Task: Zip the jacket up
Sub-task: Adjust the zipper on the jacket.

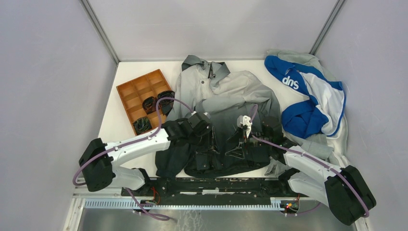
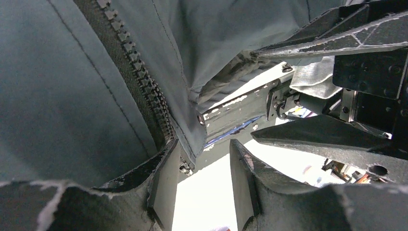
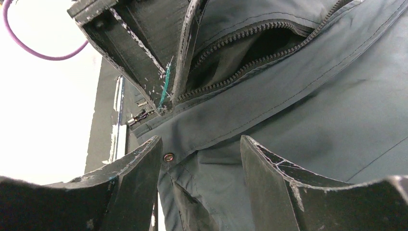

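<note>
The jacket point(image 1: 226, 96) lies flat mid-table, light grey at the collar and black at the hem. Both grippers are low over its dark hem. My left gripper point(image 1: 208, 147) is open; in the left wrist view point(image 2: 203, 149) its left finger point(image 2: 161, 178) rests against the zipper's point(image 2: 139, 77) lower end, with that end, the jacket's edge and bright table between the jaws. My right gripper point(image 1: 239, 144) is open; in the right wrist view point(image 3: 201, 142) it straddles jacket fabric point(image 3: 312, 106) beside a snap button point(image 3: 168, 157). The zipper point(image 3: 226, 82) gapes open above, and its slider point(image 3: 138, 117) sits by the hem.
A brown compartment tray point(image 1: 132, 94) with dark items stands at the left. A blue-and-white garment point(image 1: 308, 96) lies on a light grey sweatshirt point(image 1: 337, 139) at the right. The table's near edge rail point(image 1: 211, 185) runs just below the hem.
</note>
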Available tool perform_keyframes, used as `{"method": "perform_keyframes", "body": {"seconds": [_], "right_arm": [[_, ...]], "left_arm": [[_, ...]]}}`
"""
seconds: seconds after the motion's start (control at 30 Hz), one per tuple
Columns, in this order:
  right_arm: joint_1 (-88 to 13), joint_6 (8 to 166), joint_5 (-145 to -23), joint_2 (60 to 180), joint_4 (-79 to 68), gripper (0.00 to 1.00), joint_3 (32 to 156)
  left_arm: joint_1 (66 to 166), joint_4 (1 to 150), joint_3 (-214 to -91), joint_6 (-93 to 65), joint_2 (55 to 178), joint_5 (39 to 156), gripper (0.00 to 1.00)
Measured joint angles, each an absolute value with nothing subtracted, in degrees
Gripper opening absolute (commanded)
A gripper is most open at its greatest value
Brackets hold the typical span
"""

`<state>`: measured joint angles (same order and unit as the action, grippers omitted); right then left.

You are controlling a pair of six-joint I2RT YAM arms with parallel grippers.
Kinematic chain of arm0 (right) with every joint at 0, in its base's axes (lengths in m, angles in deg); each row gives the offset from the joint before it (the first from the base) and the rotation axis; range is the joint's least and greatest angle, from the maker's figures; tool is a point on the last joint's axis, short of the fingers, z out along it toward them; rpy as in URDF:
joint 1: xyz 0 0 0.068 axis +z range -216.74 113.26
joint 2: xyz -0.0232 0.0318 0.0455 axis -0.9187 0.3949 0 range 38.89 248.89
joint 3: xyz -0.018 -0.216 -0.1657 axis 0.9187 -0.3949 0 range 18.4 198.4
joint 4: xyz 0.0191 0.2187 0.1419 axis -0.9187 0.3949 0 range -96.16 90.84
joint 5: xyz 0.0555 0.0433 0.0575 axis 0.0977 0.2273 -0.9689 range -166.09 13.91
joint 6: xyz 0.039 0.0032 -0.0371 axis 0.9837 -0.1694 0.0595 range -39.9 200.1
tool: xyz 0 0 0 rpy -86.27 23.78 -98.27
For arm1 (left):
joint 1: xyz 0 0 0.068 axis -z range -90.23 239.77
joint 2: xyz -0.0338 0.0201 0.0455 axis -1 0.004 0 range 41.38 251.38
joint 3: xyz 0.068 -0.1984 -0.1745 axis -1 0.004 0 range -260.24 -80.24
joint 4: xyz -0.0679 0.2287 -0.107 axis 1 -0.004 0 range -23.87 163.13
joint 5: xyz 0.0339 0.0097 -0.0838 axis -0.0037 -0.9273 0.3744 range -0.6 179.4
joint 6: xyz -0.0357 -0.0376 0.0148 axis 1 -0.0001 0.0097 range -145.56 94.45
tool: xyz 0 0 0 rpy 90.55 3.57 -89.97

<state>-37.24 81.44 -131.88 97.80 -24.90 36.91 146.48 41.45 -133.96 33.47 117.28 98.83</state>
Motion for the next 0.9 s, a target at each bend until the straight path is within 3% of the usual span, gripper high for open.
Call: {"method": "perform_keyframes", "body": {"seconds": [0.63,0.9], "right_arm": [[-37.57,82.69,-131.38,97.69,-25.36,0.67,36.58],[-37.81,83.39,-131.45,97.28,-25.36,0.66,36.58]], "left_arm": [[147.03,34.82,-138.28,30.48,122.68,98.68,0.48],[147.40,38.21,-137.37,30.50,124.71,100.69,0.28]]}}
